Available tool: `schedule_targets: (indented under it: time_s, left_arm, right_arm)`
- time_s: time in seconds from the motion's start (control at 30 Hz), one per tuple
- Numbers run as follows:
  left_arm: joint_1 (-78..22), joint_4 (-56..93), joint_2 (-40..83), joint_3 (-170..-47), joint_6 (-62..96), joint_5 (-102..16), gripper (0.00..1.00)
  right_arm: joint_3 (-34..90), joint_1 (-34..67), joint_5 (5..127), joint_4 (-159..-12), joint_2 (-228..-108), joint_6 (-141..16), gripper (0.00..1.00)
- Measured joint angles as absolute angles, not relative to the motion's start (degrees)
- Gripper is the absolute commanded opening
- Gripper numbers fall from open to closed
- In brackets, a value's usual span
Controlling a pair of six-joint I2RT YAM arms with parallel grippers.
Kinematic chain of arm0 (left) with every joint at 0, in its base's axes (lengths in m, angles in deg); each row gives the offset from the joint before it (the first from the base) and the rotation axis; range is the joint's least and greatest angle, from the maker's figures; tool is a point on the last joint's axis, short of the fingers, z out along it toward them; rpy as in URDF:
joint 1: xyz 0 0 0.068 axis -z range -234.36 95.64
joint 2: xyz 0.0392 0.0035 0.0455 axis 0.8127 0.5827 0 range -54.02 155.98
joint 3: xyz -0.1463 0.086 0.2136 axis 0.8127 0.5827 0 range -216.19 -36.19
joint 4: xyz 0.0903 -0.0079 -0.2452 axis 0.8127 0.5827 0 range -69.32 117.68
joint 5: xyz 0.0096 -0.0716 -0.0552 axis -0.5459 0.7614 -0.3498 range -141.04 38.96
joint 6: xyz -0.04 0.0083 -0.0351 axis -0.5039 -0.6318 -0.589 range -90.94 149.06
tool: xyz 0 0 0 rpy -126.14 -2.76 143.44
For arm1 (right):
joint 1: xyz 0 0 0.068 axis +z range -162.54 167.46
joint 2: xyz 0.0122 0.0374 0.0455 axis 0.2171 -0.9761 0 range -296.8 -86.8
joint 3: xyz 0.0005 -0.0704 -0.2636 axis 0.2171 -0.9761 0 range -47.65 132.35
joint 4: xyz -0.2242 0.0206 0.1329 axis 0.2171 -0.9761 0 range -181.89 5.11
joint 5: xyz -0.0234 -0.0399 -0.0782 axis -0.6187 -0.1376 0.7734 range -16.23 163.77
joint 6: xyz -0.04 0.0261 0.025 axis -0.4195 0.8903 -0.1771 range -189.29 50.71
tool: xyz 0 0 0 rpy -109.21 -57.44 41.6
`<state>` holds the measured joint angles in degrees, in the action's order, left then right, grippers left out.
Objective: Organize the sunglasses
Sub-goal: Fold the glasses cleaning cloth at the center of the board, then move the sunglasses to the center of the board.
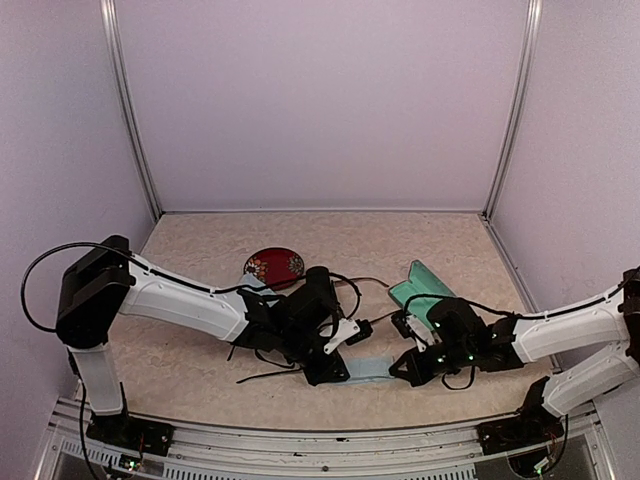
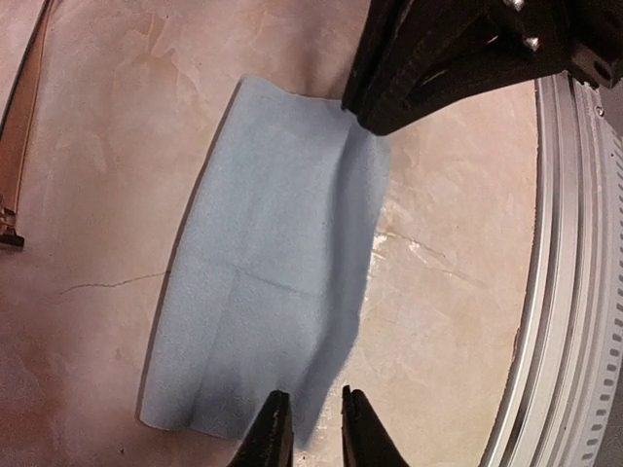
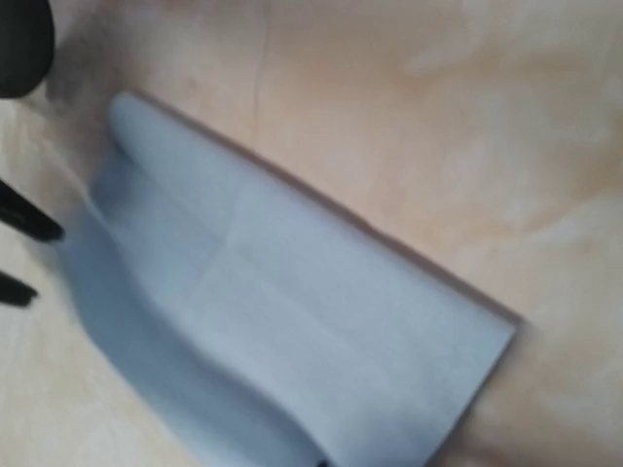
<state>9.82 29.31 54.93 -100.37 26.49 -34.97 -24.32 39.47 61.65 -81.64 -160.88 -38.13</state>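
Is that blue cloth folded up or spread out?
Spread out: the cloth lies open on the table, only faint creases crossing it.

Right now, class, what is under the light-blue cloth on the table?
The cloth lies spread and creased on the tabletop, which shows beside it. Whatever is beneath the cloth is covered.

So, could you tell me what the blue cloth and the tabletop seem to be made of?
The cloth looks like soft matte microfibre: it creases and drapes. The tabletop may be stone or stone-patterned laminate: beige, veined; I cannot tell which.
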Motion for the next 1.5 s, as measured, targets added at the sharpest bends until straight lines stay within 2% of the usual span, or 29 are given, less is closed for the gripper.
schedule_targets:
  time_s: [0.2,0.37,0.57,0.73,1.0,1.27,1.5]
  left_arm:
    - [10.08,29.52,54.03,-98.89,26.73,-34.84,0.38]
    - [9.12,29.44,52.41,-98.19,26.32,-34.97,0.43]
    - [3.66,27.8,52.37,-98.49,23.67,-34.68,0.47]
    - [-0.34,27.82,54.73,-101.51,22.89,-33.83,0.47]
    - [-0.21,28.5,56.39,-102.76,22.95,-32.15,0.47]
    - [1.27,28.48,57.5,-103.52,22.98,-32.56,0.47]
    - [2.13,28.39,58.36,-104.11,21.38,-34.57,0.48]
  right_arm:
    - [-24.28,39.4,64.45,-82.58,-156.79,-37.37,0.39]
    - [-23.69,38.2,65.08,-83.35,-156.97,-37.43,0.47]
    - [-21.94,34.75,64.21,-83.46,-160.16,-37.96,0.47]
    - [-19.03,32.04,61.3,-83.72,-164.2,-40.1,0.47]
    - [-17.72,28.71,60.43,-85.44,-164.88,-41.61,0.48]
    - [-9.61,23.67,65.52,-91.96,-165.14,-45.89,0.49]
    - [-5.26,18.25,66.26,-92.83,-171.15,-49.24,0.5]
